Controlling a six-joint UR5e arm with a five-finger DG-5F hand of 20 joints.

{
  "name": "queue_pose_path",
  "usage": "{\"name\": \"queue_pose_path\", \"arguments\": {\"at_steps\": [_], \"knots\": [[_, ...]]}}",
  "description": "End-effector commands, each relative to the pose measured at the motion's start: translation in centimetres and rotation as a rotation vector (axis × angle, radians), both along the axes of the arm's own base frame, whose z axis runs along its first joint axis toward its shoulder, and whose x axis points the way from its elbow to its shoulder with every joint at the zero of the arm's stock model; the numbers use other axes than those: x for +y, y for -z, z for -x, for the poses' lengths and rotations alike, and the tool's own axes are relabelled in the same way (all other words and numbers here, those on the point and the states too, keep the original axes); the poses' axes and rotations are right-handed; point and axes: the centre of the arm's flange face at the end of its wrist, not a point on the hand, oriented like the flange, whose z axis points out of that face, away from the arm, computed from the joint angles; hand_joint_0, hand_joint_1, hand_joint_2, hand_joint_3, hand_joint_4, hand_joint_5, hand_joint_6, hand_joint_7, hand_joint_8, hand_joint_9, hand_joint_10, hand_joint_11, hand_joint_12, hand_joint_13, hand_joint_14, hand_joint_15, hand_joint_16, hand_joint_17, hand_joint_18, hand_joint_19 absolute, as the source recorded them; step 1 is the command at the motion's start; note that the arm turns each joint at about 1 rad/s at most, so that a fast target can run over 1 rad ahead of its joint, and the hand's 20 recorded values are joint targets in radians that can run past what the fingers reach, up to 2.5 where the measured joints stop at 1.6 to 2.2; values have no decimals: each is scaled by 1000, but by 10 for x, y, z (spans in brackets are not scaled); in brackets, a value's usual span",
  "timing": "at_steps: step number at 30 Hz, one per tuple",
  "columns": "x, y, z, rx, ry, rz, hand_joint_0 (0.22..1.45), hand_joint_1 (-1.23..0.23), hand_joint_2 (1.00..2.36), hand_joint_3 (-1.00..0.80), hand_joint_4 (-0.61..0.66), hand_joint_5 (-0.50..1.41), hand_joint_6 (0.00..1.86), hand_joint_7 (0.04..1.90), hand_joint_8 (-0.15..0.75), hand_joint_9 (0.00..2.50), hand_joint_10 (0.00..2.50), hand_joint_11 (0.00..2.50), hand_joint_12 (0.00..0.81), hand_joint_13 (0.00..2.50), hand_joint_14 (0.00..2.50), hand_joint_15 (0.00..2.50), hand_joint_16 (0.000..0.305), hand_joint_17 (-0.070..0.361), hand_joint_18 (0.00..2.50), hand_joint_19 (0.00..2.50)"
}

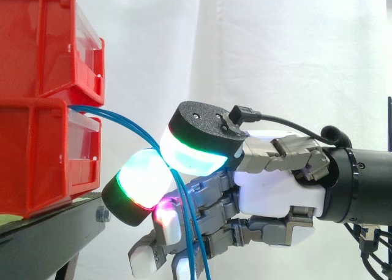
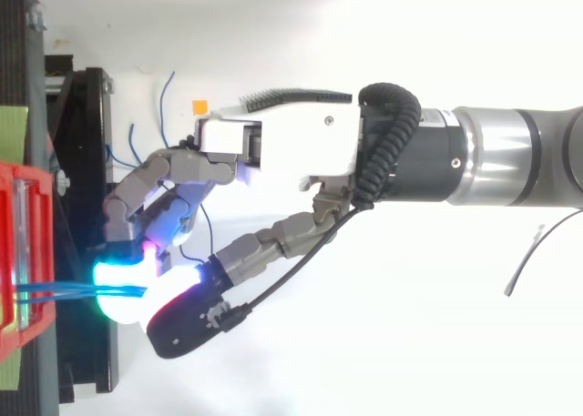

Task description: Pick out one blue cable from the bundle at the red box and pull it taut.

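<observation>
Two red bins are stacked at the left, the upper (image 1: 43, 41) above the lower (image 1: 37, 157). Thin blue cables (image 1: 131, 125) leave the gap between them, arc down to the right and hang on below the hand (image 1: 278, 191). The hand reaches in from the right, its fingers curled. The thumb's white-green glowing pad and a finger's glowing pad meet where the cables pass, pinching them. From above, the cables (image 2: 55, 290) run from the red bin (image 2: 23, 252) straight to the glowing pads of the hand (image 2: 273, 143). How many strands are caught I cannot make out. The cables look slack.
The bins rest on a black stand (image 1: 55, 231) before a white curtain. From above, the stand (image 2: 86, 161) carries green tape (image 2: 11, 129). Loose blue cable ends (image 2: 168, 88) and an orange tag (image 2: 199, 107) lie behind the hand. A grey wire (image 2: 537, 252) lies at the right.
</observation>
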Motion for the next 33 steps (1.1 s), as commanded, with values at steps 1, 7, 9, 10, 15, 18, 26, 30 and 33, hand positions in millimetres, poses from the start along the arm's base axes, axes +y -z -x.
{"name": "queue_pose_path", "arguments": {"at_steps": [1,7,9,10,15,18,26,30,33], "knots": [[-1,0,0,1,0,0,706,-783,1011,-376,-100,-169,958,998,225,981,27,783,292,760,17,427,41,92,803,622],[-4,-6,-2,-3,-7,-2,680,-779,1000,-500,-71,-165,958,995,225,1028,28,791,289,783,18,426,41,92,824,617],[-5,-7,-2,5,-11,-1,653,-775,1000,-500,-30,-165,954,954,219,1028,28,793,288,782,18,433,41,92,822,624],[-6,-8,-2,10,-13,0,623,-765,1000,-500,10,-163,949,876,218,1027,27,799,289,779,18,430,41,92,819,623],[-7,-9,-2,11,-11,0,533,-676,1000,-500,67,-158,922,826,229,1014,26,778,302,775,17,436,44,98,817,632],[-6,-9,-2,11,-13,0,507,-561,1000,-500,77,-156,910,807,239,1012,27,761,313,779,18,434,45,102,822,635],[-7,-9,-2,11,-11,0,599,-564,1008,-421,13,-146,914,847,225,1011,27,777,296,769,19,443,42,94,793,660],[-8,-9,-2,11,-10,0,606,-629,1015,-328,12,-138,933,865,235,1032,27,775,295,774,18,449,41,93,804,661],[-7,-9,-2,11,-11,0,613,-681,1018,-280,28,-134,939,885,236,1039,27,778,296,777,18,442,41,93,805,654]]}}
